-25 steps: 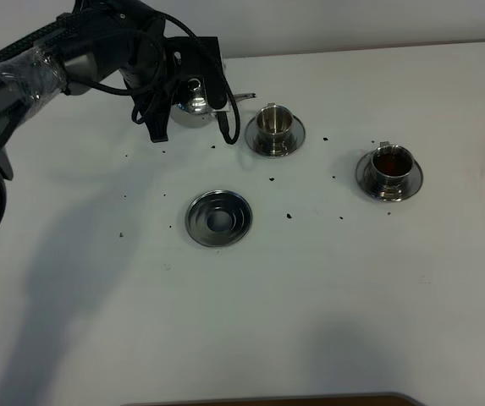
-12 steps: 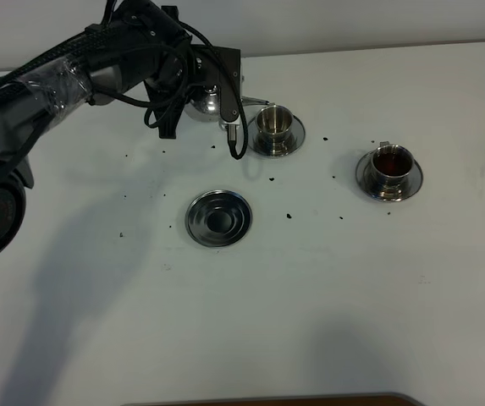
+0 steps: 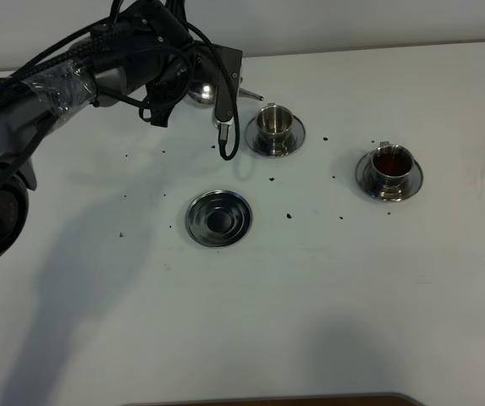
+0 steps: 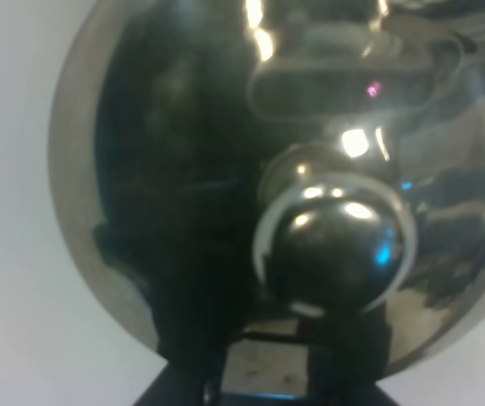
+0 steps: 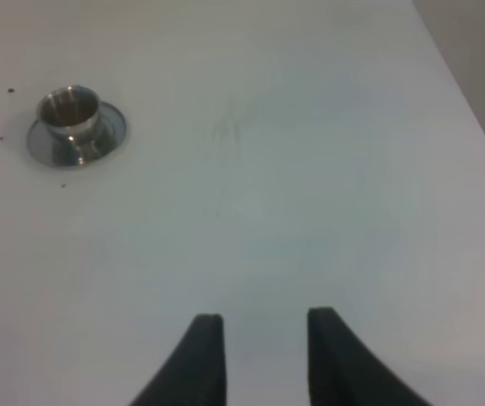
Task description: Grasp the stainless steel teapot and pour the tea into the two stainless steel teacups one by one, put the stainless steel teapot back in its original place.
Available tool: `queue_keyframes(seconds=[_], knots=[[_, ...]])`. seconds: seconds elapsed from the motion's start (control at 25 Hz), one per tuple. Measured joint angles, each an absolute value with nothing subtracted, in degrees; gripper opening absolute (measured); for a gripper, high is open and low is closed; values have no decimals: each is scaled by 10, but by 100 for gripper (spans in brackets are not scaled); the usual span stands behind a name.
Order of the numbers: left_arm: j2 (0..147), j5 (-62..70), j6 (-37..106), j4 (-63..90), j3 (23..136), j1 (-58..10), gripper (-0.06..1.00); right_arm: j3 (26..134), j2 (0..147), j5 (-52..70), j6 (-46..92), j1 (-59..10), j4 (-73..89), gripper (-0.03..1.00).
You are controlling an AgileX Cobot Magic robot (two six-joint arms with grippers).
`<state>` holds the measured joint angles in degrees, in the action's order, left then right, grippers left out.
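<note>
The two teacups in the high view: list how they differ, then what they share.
The right teacup holds dark reddish-brown tea; the left teacup shows only bare shiny steel inside. The left teacup stands just beside the spout of the lifted teapot; the right teacup stands alone, farther right and nearer the camera. Shared: both are small steel cups, upright, each on a round steel saucer.

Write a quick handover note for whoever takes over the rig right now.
Left gripper: shut on the teapot, held up beside the left teacup, spout toward it.
Right gripper: open, holding nothing.
Done: right teacup holds tea.
Left to do: fill the left teacup, which looks empty, then set the teapot on the empty saucer.
</note>
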<state>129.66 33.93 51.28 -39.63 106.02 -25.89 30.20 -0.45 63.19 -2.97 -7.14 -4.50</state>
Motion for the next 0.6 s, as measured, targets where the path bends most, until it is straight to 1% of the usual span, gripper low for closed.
queue_keyframes(seconds=[0.6], knots=[[1297,319,541,-428,1060,-279,25,302,-4,632,-30,-71,-45,24]])
